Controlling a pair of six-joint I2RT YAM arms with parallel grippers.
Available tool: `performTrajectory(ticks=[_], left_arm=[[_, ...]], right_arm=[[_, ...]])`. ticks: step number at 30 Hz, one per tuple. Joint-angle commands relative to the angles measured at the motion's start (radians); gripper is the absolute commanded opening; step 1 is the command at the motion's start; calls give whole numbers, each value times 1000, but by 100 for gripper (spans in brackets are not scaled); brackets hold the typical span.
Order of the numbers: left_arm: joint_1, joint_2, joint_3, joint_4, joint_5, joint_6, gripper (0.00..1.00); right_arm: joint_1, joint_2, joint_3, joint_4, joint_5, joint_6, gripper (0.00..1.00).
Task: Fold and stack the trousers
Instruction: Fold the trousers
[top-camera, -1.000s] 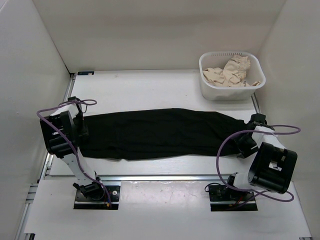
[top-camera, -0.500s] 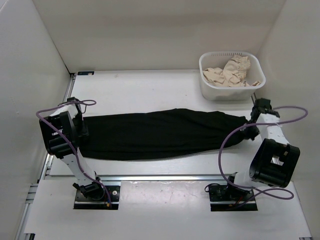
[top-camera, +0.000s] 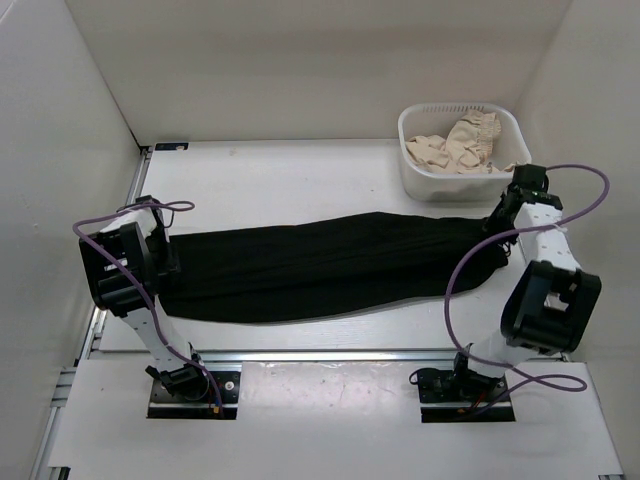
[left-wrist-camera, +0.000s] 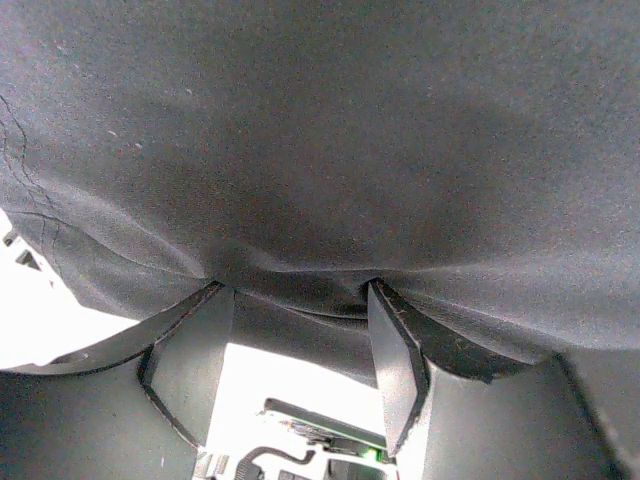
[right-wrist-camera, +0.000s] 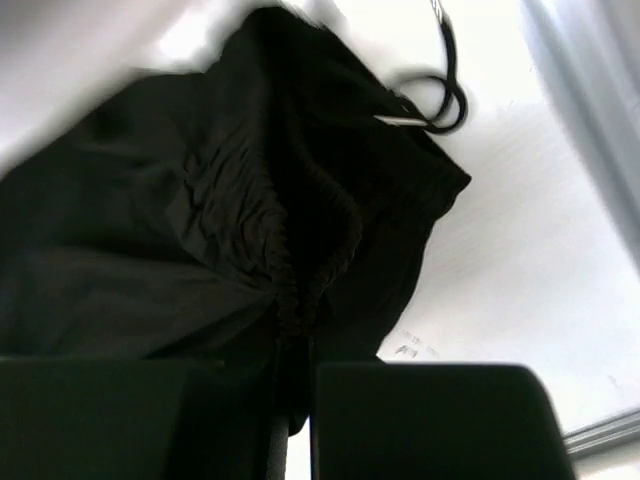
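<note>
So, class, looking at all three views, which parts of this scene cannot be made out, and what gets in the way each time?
- Top view: the right gripper fingertips, lost against the black trousers.
- Top view: the left gripper, hidden by its own arm and the cloth.
- Left wrist view: cloth fills most of the frame and hides much of the table.
- Right wrist view: the top-left is motion-blurred.
- Basket: what lies under the beige garments.

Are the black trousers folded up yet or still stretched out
Stretched out: the trousers lie full length across the table, left gripper open at one end and right gripper pinching the other.

Plain black trousers (top-camera: 320, 265) — white basket (top-camera: 462, 185) holding beige garments (top-camera: 460, 143) — purple cables (top-camera: 470, 270).
</note>
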Motion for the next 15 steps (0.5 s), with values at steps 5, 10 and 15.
performTrajectory(ticks=[5,10,15], left_arm=[[4,24,-62,43,22,-17,67],[4,15,-71,43,22,-17,67],[4,15,-81,43,13,-17,67]], right_arm=[[-131,122,-167,163,-24,-21,51],[-144,175,-176,173,-65,-21,82],[-144,193,-205,194,-26,57,86]])
